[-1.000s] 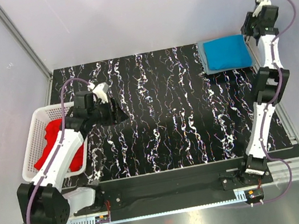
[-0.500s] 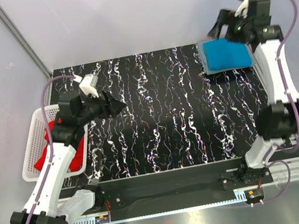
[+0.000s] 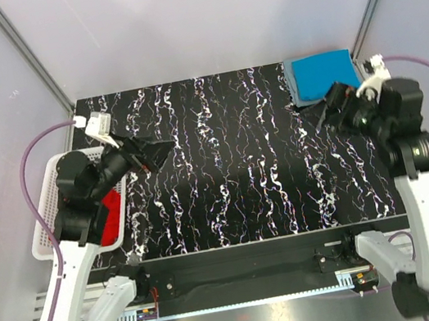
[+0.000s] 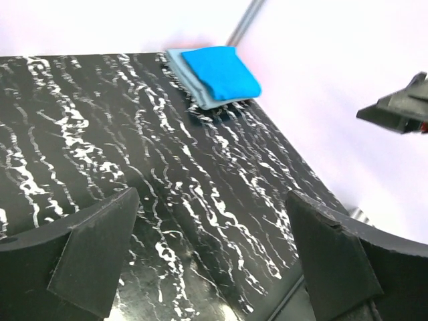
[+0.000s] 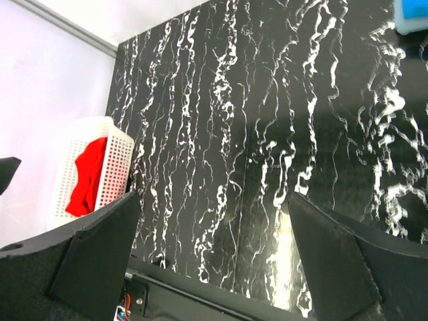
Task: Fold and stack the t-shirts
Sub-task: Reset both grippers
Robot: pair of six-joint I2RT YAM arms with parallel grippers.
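1. Nearest you on the left, the white lattice basket (image 3: 42, 220) sat at the left edge of the bench (image 3: 242, 172). A red t-shirt (image 3: 109, 222) lay crumpled inside it, partly hidden behind the left arm.
2. Just beyond the basket's far right corner, your left tool (image 3: 152, 152) hung over the bench and pointed right. Its fingers (image 4: 93, 254) stood wide apart with nothing between them, only bare marbled surface below.
3. On the right side, your right tool (image 3: 328, 110) pointed left and toward the far edge. It too was spread wide and empty, its wrist view looking across the bench to the basket and the red cloth.
4. Farthest off, in the far right corner, the bright blue t-shirt (image 3: 326, 74) lay folded on top of the folded grey-blue t-shirt (image 4: 189, 79). The lower one showed along the left and near edges. The right tool's tips were near this stack's near edge, apart from the cloth.
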